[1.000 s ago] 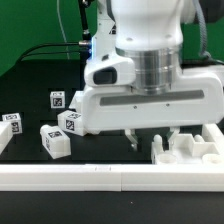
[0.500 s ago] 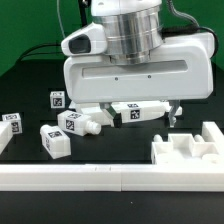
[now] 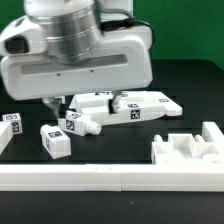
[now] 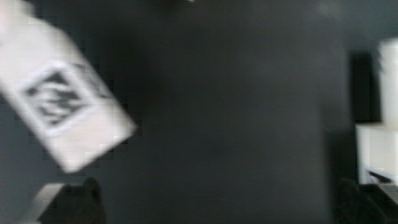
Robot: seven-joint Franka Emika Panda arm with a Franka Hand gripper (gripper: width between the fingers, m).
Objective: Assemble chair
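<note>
**Gripper carried from the seat frame to the loose parts: hazards of the coming descent**

Since the earlier frames the gripper [image 3: 62,98] has travelled from above the seat frame [image 3: 186,150], at the exterior view's right, across to the exterior view's left. It now hangs over the cluster of loose chair parts. You see the seat frame resting on the black table [image 3: 130,145] just behind the long white rail [image 3: 100,178]. The tagged bar [image 3: 138,108] lies near the centre, with a pegged piece [image 3: 78,123], a small block [image 3: 54,140] and an edge piece [image 3: 9,124] further left.

You can tell that the fingers stand wide apart. They show below the hand's body in the exterior view, and the blurred wrist view shows a tagged part [image 4: 63,100] at its left and another white part at its right edge. Nothing appears to be held.

Judged risks:
- The loose parts lie close together, so a descent slightly off line would likely shove a neighbour and spoil its pose.
- A finger landing on a part rather than beside it could tip or pin it.
- The motion blur suggests speed. Let the arm settle before you commit to a grasp.
</note>
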